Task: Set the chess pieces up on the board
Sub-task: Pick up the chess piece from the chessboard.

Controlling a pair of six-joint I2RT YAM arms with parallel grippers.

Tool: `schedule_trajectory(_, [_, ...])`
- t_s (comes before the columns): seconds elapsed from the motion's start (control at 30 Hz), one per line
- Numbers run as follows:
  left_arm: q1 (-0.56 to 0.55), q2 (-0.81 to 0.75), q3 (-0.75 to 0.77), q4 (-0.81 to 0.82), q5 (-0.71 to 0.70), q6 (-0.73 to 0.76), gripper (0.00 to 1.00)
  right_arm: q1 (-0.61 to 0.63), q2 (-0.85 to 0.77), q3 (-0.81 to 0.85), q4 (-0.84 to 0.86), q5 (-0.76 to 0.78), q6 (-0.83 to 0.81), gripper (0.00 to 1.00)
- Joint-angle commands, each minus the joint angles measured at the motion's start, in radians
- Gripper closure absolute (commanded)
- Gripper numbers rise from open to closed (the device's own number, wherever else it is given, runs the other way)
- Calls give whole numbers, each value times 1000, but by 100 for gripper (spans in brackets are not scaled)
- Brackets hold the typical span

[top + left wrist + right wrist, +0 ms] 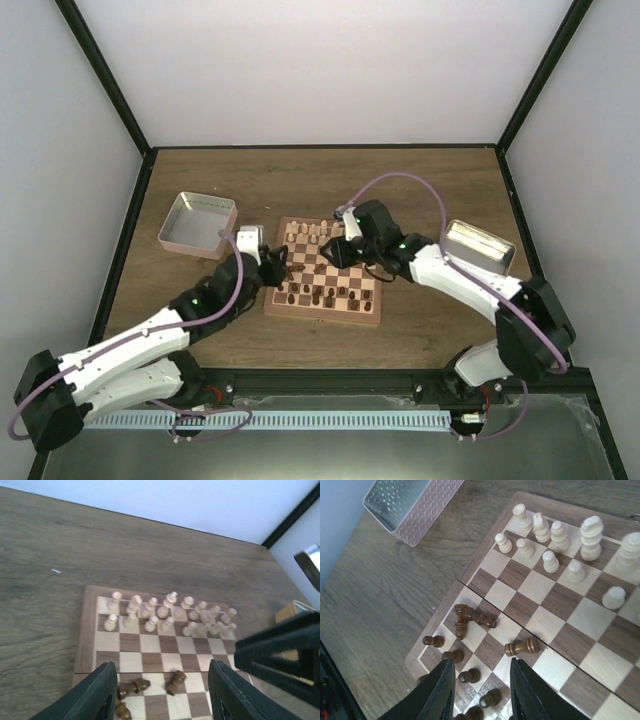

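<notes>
Ok so the board [325,272] sits around the middle of the table [420,190]. The left tray [198,223] is off the board's far-left corner and the right tray [478,247] is off its right side, both apart from it. On the board, the far pieces [163,611] crowd the two far rows and the near pieces [470,675] stand along the near rows. Some toppled pieces [470,619] lie by the board's left edge, just ahead of the near rows, with a lone fallen piece [521,646] further in. The left gripper [161,692] hangs over the board's left edge and the right gripper [481,690] over the board itself.
</notes>
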Motion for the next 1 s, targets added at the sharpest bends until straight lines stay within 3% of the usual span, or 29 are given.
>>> schedule_trajectory(0.0, [137, 47, 56, -85, 178, -26, 49, -3, 100, 76, 22, -27, -121, 68])
schedule_trajectory(0.3, [227, 127, 87, -88, 318, -26, 50, 20, 265, 170, -142, 202, 120, 66])
schedule_trajectory(0.53, [234, 73, 62, -146, 177, -47, 49, 75, 339, 222, -183, 311, 276, 64])
schedule_trajectory(0.6, [232, 45, 54, -160, 140, -46, 48, 95, 357, 235, -198, 342, 309, 58])
schedule_trajectory(0.7, [233, -9, 35, -169, 94, -41, 46, 120, 384, 263, -233, 402, 369, 56])
schedule_trajectory(0.97, [233, -88, -4, -170, 92, 4, 45, 169, 475, 372, -318, 473, 443, 57])
